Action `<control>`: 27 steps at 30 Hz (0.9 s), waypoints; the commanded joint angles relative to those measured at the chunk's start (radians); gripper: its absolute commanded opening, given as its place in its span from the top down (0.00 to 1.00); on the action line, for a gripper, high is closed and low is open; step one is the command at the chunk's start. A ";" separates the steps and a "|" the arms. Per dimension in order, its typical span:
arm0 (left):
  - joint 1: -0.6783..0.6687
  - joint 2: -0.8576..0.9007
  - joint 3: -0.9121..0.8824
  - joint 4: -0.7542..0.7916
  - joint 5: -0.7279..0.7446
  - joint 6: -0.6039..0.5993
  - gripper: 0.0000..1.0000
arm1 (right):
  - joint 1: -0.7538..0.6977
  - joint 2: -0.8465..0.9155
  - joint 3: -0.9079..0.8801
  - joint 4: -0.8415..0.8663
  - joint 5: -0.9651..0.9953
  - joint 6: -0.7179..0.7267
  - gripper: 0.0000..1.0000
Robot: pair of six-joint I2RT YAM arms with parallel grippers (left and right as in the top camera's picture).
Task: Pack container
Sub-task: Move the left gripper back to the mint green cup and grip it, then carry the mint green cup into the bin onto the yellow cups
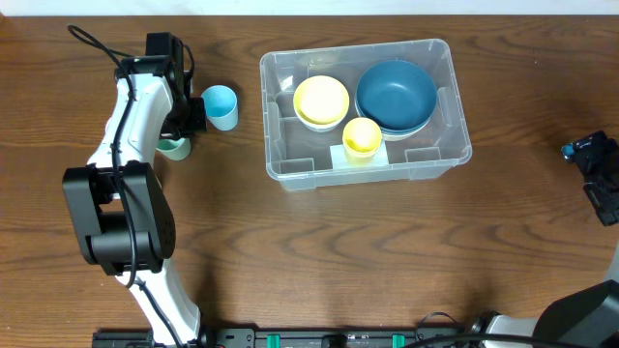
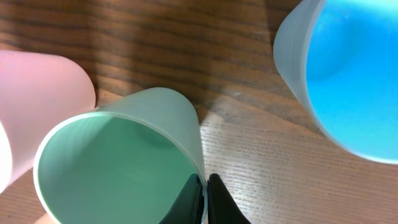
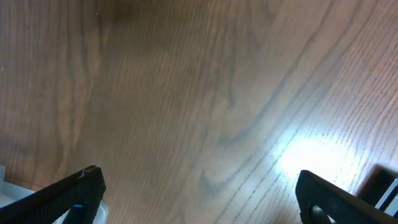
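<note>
Green cup point(image 2: 118, 162) wall sits pinched in my left jaws; right jaws gape wide, idle. Next, I judge: lift, carry it to the container point(image 1: 462, 126), upper centre of frame.

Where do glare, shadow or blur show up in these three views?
Right wrist: white glare patch on the wooden table, right gripper edges soft. Left wrist: green cup and blue cup close and slightly soft, shadow bands on the wood behind. Overhead: sharp, evenly lit, container plainly readable.

Blue bowl point(image 1: 396, 95), yellow bowl point(image 1: 320, 100), yellow cup point(image 1: 362, 137) crowding container point(image 1: 298, 145), near corners free
</note>
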 commanded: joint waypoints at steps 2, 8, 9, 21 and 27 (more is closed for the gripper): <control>-0.015 -0.021 0.019 -0.042 0.000 -0.011 0.94 | -0.005 -0.003 0.000 0.000 0.003 0.010 0.01; -0.051 -0.132 0.053 -0.077 0.003 -0.019 0.94 | -0.005 -0.003 0.000 -0.001 0.003 0.010 0.01; -0.059 -0.167 0.053 -0.079 0.003 -0.028 0.94 | -0.005 -0.003 0.000 -0.001 0.003 0.010 0.01; -0.195 -0.490 0.053 -0.101 0.180 -0.083 0.94 | -0.005 -0.003 0.000 -0.001 0.003 0.010 0.01; -0.367 -0.526 0.051 -0.058 0.228 -0.069 0.94 | -0.005 -0.003 0.000 0.000 0.003 0.010 0.01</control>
